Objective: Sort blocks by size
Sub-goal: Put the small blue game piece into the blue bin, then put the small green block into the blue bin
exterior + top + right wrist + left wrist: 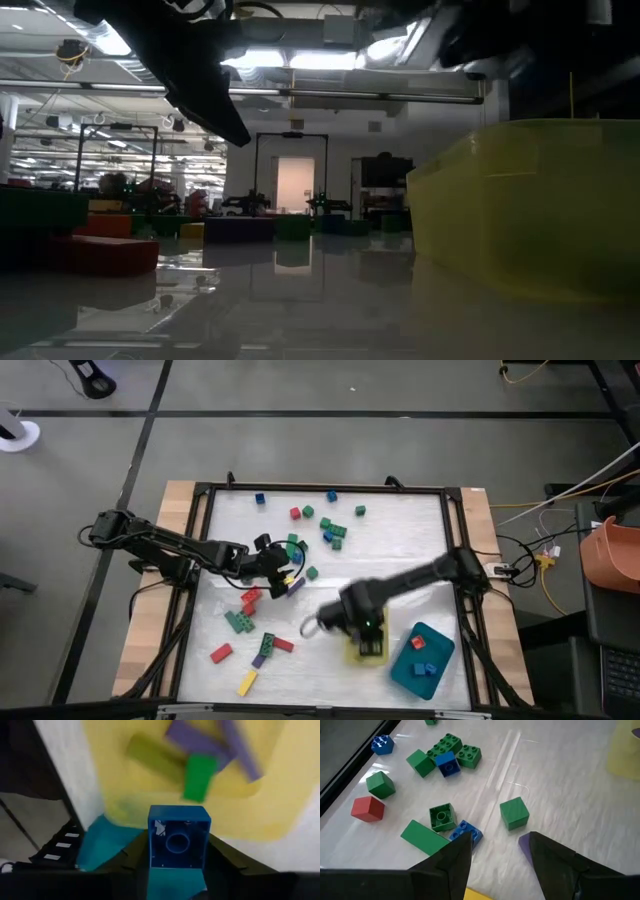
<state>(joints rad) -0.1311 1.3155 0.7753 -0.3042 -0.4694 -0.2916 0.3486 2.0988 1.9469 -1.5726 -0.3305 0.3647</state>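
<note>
Blocks lie scattered on the white table: a far group around a green one (pixel 309 511) and a near-left group around a red one (pixel 221 653). My right gripper (pixel 365 628) hangs over the yellow tray (pixel 352 652), shut on a blue block (pixel 177 837). Purple, green and yellow blocks lie in that tray (pixel 145 785). My left gripper (pixel 500 855) stands open and slanted down at mid-table, holding nothing. A green cube (pixel 514 812) and a blue block (pixel 467 831) lie just ahead of it, and a purple block (pixel 524 842) lies beside one finger. My right gripper pinches the blue block by two opposite sides (pixel 152 845) between its two fingers. The fingers come from above, pointing steeply down. The block is lifted clear over the trays, with its hollow underside turned toward the wrist.
The teal tray (pixel 422 660) stands at the near right beside the yellow tray and holds a few small blocks. A black frame (pixel 200 540) runs around the white table. In the low view the yellow tray's wall (pixel 530 210) rises at the right.
</note>
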